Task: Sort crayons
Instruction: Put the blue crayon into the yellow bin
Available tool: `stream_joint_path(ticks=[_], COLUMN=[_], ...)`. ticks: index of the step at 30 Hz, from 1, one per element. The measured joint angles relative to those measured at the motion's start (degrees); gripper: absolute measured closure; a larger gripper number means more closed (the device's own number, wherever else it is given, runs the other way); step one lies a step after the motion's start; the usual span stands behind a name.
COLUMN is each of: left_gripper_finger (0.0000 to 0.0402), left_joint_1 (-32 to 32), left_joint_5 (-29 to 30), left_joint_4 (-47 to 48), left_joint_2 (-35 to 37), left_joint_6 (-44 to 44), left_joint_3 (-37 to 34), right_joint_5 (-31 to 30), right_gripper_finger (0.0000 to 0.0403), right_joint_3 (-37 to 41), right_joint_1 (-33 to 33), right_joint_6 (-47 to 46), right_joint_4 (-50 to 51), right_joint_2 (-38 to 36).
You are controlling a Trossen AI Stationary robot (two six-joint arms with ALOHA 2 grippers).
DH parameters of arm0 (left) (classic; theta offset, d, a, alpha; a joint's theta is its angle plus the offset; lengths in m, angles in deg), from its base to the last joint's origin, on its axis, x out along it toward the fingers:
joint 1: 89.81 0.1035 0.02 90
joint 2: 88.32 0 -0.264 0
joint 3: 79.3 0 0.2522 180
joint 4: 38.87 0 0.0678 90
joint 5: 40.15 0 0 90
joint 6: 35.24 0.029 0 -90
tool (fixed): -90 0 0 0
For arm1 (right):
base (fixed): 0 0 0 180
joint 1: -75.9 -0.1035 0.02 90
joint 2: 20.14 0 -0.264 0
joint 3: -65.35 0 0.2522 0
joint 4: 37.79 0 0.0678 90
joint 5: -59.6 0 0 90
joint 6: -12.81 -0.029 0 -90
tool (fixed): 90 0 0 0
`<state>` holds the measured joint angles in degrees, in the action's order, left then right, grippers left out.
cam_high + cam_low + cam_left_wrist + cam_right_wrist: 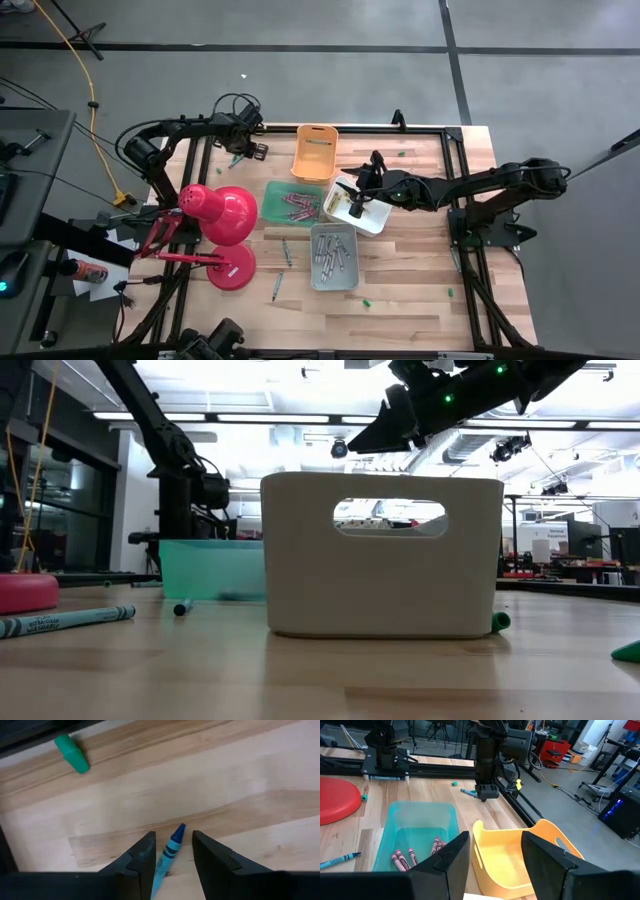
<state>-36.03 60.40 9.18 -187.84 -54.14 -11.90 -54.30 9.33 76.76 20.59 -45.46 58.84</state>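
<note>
Because the blue crayon (170, 851) lies flat on the table (420, 300) near its far left corner, slim, paper-wrapped and round, it could roll or squirt out if the left gripper (172, 851), fingers spread either side of it, pinches off-centre; the right gripper (492, 851) hangs open above the bins, empty

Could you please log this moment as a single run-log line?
left gripper: jaws astride blue wax crayon on wooden table, not yet gripped | right gripper: open, empty, above white plastic bin
</note>
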Motion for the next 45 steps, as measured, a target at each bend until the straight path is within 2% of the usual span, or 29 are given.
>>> stream_joint_path(ticks=[10, 21, 27, 32, 36, 40, 42, 45], left_gripper_finger=[0.0297, 0.0336, 0.0393, 0.04, 0.0401, 0.0401, 0.0401, 0.0401], left_joint_1=[-1.09, -1.85, -1.89, -3.11, -4.03, -6.46, -8.52, -13.24], left_joint_5=[0.68, 0.99, 1.33, 3.82, 4.72, 4.29, 2.62, -2.79], left_joint_4=[10.7, 7.3, 7.27, 9.05, 10.91, 9.88, 6.54, -4.58], left_joint_2=[0.06, 0.04, 0.04, 1.23, 7.12, 16.09, 21.67, 30.27], left_joint_6=[6.07, 6.22, 7.35, 10.54, 11.56, 12.6, 12.69, 12.56], left_joint_3=[1.19, -0.21, -0.22, -0.31, -0.37, -0.61, -1.9, -7.6], right_joint_5=[0.07, 0.44, 0.44, 0.46, 0.5, 0.5, 0.52, 1.93], right_gripper_finger=[0.0231, 0.0231, 0.0231, 0.0231, 0.0231, 0.0231, 0.0231, 0.0231], right_joint_3=[0.0, 0.0, -0.02, -0.02, -0.02, -0.02, -0.02, -0.02], right_joint_1=[0.0, 0.0, 0.0, 0.0, 0.0, 0.01, 0.0, 0.04], right_joint_6=[-0.25, -1.37, -1.37, -1.37, -1.37, -1.37, -1.32, -1.32], right_joint_4=[0.0, 0.0, 0.0, 0.0, -0.2, -0.2, -0.2, -0.21], right_joint_2=[0.0, 0.0, 0.0, 0.0, 0.0, 0.0, 0.0, 0.0])
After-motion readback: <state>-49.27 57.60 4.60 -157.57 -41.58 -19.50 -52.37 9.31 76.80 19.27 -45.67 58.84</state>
